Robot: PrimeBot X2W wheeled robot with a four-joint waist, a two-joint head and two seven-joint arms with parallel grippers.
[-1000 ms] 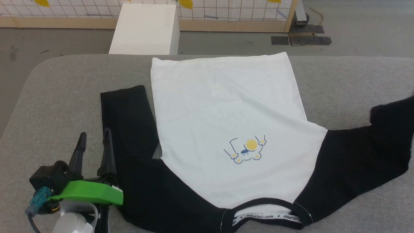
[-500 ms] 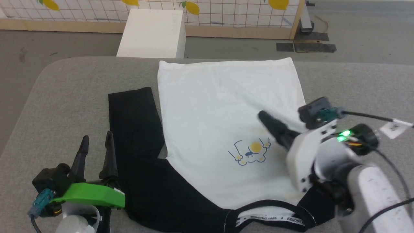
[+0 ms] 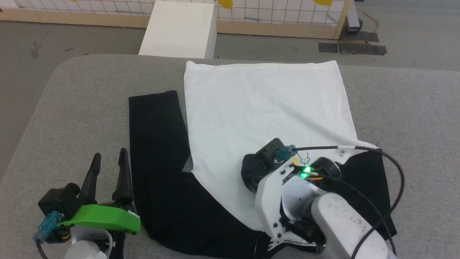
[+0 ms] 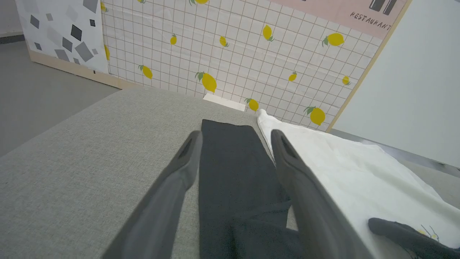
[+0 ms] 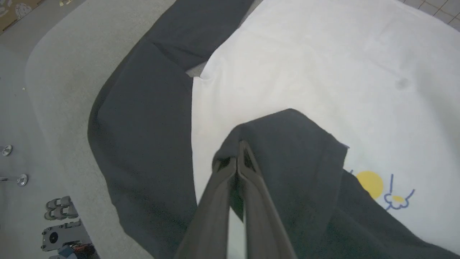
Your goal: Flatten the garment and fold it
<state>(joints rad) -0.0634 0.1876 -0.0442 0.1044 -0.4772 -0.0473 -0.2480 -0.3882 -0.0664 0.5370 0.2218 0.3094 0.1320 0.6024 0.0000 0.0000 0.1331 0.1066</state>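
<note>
At the near left corner of the grey table (image 3: 68, 100) the left gripper (image 3: 109, 154) is held well above the top, its two fingers spread with nothing between them, just beside the left-hand sleeve (image 3: 154, 122), which lies straight along the white body and points to the far edge. The garment (image 3: 258, 100) is spread flat across the middle of the table, hem at the far edge, neck at the near edge. Further right, the right gripper (image 5: 240, 151) is clenched on the end of the right-hand sleeve (image 5: 298, 144), holding it over the chest close by the cartoon print (image 5: 370, 183). The risk, to my eye, is in the let-go: the cloth is bunched around the fingertips, so it may drop crumpled or cling and get dragged back, and too long a pull leftward could wrinkle the flat body.
</note>
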